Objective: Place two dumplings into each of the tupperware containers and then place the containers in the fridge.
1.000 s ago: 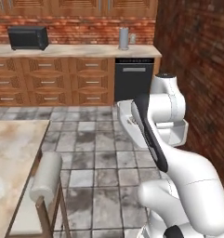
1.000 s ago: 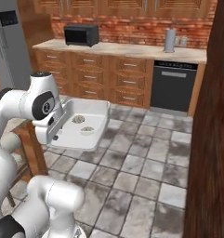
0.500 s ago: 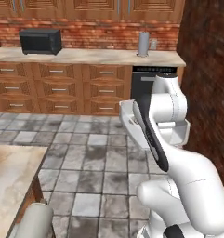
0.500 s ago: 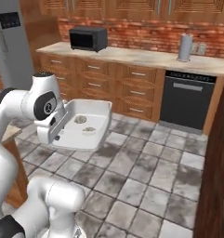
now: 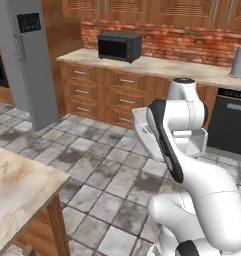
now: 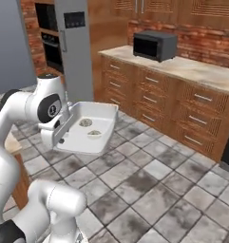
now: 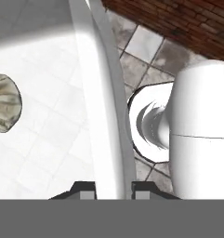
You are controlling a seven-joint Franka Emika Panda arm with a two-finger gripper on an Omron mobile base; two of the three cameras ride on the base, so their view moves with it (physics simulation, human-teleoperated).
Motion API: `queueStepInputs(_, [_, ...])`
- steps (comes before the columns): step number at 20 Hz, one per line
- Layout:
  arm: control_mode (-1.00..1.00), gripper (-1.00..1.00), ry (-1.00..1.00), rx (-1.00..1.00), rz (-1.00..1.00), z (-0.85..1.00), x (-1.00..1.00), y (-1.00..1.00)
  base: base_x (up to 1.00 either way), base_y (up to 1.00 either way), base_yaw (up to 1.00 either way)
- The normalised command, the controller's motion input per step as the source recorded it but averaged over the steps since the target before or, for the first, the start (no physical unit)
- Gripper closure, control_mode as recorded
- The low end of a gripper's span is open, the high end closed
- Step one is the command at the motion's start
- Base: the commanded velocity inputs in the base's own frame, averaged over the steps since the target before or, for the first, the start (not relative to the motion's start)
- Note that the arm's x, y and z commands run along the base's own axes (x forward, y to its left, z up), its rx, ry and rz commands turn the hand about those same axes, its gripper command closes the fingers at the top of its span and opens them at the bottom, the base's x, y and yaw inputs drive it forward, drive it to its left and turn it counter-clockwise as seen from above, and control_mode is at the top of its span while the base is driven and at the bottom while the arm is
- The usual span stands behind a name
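I have the gripper (image 7: pixel 110 188) clamped on the rim of the white container (image 6: pixel 90 128), one finger on each side of the wall as the hand view shows; the tray hangs level in the air above the tiled floor (image 6: pixel 149 190), just at the arm's 3 o'clock in the right base view; two dumplings (image 6: pixel 86 123) lie inside it, one beside the other, so I judge this tray's filling done; the fridge (image 6: pixel 75 45) stands closed at about 11 o'clock of the tray, well apart, so the carry, the door and the shelving are all left; the dark grey container I cannot place from here, so its share of the job is unknown to me.
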Motion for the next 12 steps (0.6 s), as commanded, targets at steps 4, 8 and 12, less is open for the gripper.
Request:
queueStepInputs(4, [1.0,1.0,0.0,0.0,0.0,0.0,0.0,0.0,0.91,-0.28,0.74])
queueStepInputs(8, [1.0,1.0,0.0,0.0,0.0,0.0,0.0,0.0,0.77,-0.37,0.73])
queueStepInputs(12, [1.0,1.0,0.0,0.0,0.0,0.0,0.0,0.0,0.62,-0.44,0.73])
